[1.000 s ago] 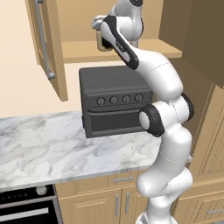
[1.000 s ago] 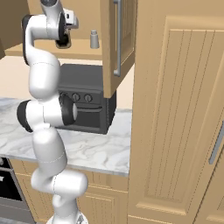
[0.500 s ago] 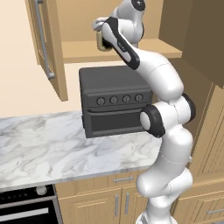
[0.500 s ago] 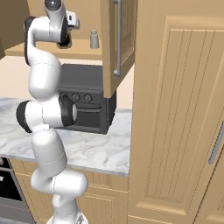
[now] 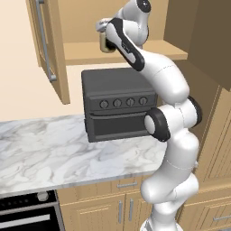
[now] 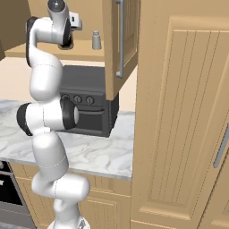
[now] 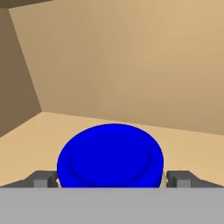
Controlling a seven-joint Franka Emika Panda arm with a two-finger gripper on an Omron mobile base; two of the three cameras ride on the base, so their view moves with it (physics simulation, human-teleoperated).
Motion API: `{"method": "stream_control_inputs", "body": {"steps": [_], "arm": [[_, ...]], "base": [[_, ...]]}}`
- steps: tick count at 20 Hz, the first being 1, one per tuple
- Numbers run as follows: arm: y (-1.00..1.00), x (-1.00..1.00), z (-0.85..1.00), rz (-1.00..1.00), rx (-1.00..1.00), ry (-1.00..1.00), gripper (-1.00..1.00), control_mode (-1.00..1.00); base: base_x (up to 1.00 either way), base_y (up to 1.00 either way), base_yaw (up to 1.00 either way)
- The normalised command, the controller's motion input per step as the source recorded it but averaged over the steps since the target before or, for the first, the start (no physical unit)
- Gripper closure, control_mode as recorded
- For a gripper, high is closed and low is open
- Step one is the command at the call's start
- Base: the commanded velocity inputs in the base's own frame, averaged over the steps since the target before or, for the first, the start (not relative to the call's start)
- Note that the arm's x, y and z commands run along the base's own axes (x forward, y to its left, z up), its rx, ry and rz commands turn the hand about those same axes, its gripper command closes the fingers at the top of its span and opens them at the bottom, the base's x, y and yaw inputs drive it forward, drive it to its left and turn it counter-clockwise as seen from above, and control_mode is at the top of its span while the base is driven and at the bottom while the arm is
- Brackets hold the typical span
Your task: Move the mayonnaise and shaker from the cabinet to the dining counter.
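now, operator, note: gripper (image 7: 113, 178) up inside cabinet (image 5: 49, 54), jaws spread wide, one fingertip (image 7: 41, 179) on either side of mayonnaise (image 7: 111, 156) lid, jar between them. contact with jar: you cannot tell, nothing lifted. mayonnaise sits on cabinet shelf (image 6: 85, 53), blue lid facing hand camera. shaker (image 6: 96, 40) upright on same shelf, near open door, apart from gripper. below shelf, dark toaster oven (image 5: 117, 108) on marble wall counter (image 5: 49, 158). arm (image 5: 171, 117) reaches up from base.
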Motion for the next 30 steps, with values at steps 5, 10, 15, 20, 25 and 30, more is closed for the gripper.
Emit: {"method": "stream_control_inputs", "body": {"steps": [5,10,15,20,25,30], "arm": [[0.00,-0.33,-0.10,0.00,0.02,-0.04,1.00,-1.00],[0.00,-0.66,-0.15,0.00,0.00,-0.04,1.00,-1.00],[0.00,-0.74,-0.06,0.00,0.01,-0.03,1.00,-1.00],[0.00,-0.90,0.00,0.00,0.01,-0.07,1.00,-1.00],[-0.01,-0.94,-0.01,0.00,0.00,-0.03,1.00,-1.00],[-0.12,-0.93,-0.02,0.00,0.01,-0.01,1.00,-1.00]], "base": [[0.00,0.00,0.00],[0.00,0.00,0.00],[0.00,0.00,0.00],[0.00,0.00,0.00],[0.00,0.00,0.00],[0.00,0.00,0.00]]}}
